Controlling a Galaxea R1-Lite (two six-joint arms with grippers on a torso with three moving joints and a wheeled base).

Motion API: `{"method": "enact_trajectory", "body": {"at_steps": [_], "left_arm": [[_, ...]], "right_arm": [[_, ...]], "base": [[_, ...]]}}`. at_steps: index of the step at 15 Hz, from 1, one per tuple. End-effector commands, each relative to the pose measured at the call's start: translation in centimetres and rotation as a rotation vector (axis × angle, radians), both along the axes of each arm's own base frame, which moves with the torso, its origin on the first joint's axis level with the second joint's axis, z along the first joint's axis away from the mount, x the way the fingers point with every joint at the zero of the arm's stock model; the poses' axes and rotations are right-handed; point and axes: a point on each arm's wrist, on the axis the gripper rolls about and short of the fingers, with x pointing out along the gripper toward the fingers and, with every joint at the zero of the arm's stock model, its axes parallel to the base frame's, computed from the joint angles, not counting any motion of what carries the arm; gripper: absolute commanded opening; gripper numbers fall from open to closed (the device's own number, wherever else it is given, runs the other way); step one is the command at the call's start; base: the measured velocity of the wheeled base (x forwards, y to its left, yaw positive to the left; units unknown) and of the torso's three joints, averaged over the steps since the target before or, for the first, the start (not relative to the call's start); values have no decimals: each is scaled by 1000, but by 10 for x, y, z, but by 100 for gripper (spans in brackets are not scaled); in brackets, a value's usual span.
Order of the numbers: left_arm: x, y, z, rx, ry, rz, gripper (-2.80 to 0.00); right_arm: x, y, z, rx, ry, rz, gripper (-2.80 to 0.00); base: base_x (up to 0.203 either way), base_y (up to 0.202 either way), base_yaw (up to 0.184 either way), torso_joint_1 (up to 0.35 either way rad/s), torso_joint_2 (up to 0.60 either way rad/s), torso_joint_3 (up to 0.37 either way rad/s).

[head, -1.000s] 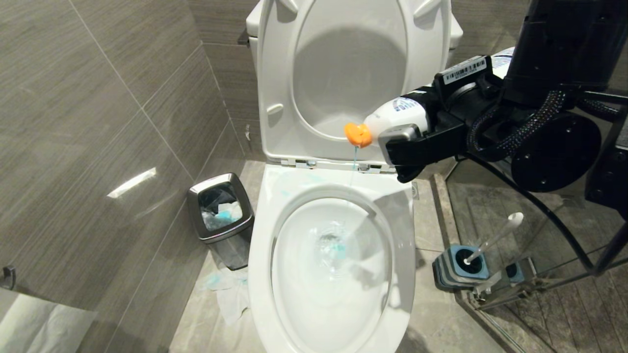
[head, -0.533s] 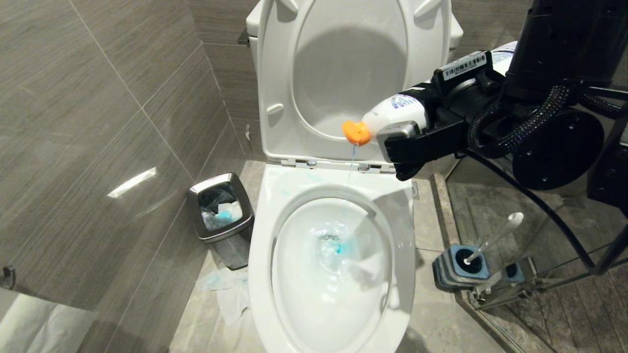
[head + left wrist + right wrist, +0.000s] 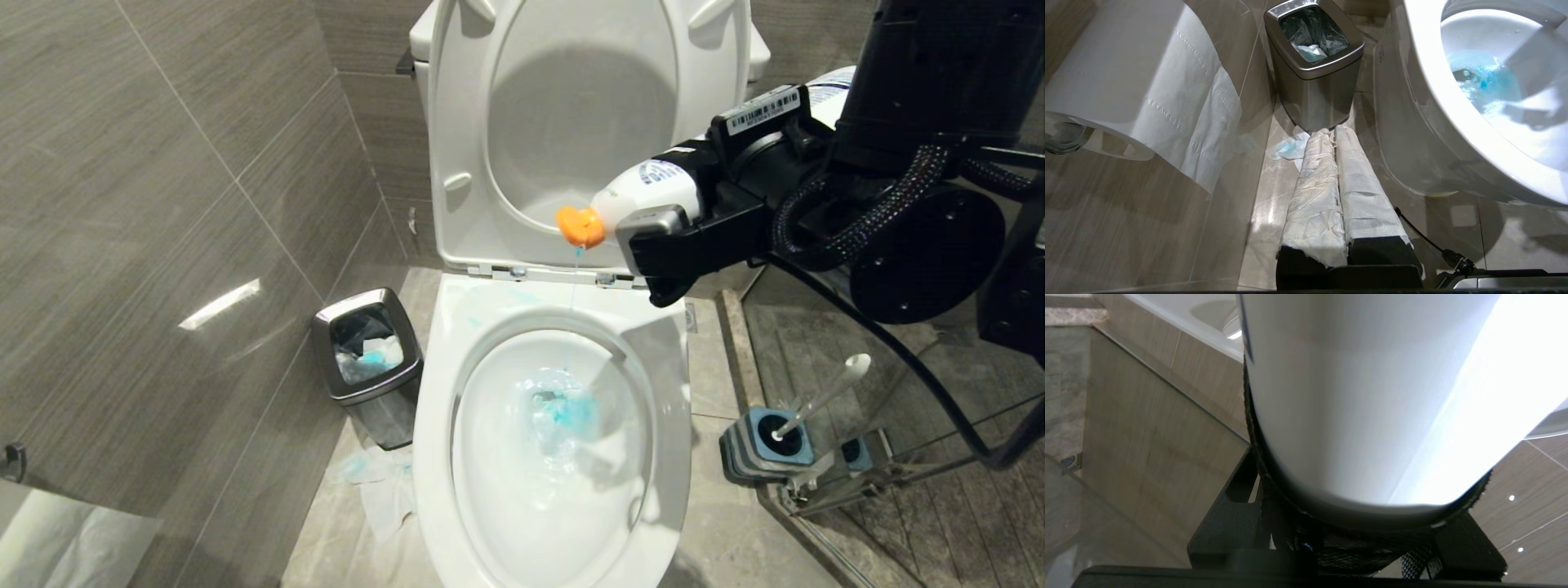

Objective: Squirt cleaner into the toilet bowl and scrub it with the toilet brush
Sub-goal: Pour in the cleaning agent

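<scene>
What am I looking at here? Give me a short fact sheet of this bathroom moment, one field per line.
right gripper: shut on white cleaner bottle, tipped, orange nozzle down
cleaner: thin stream falling, blue patch in the water
toilet bowl: seat and lid raised
toilet brush: standing in its holder, right of the toilet
left gripper: shut, paper-wrapped, held back from the waste bin

My head camera looks steeply down on the bowl [image 3: 555, 425]. My left wrist camera sits by the paper roll, sharing the bowl [image 3: 1453, 106] and bin [image 3: 1312, 67]. My right wrist camera is pressed against a white bottle [image 3: 1363, 400].
</scene>
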Motion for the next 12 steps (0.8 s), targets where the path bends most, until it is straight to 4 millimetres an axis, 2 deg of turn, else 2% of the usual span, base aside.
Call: {"method": "enact_trajectory", "body": {"at_steps": [1,7,12], "left_arm": [[0,0,0,0,1,1,-280],[0,0,0,0,2,1,-280],[0,0,0,0,2,1,-280]], "right_arm": [[-1,1,2,-2,-8,-1,-280],[-1,1,6,57,-48,2,-280],[-2,1,-1,308,-60,22,-280]], "base": [[0,0,0,0,0,0],[0,0,0,0,0,0],[0,0,0,0,0,0]]}}
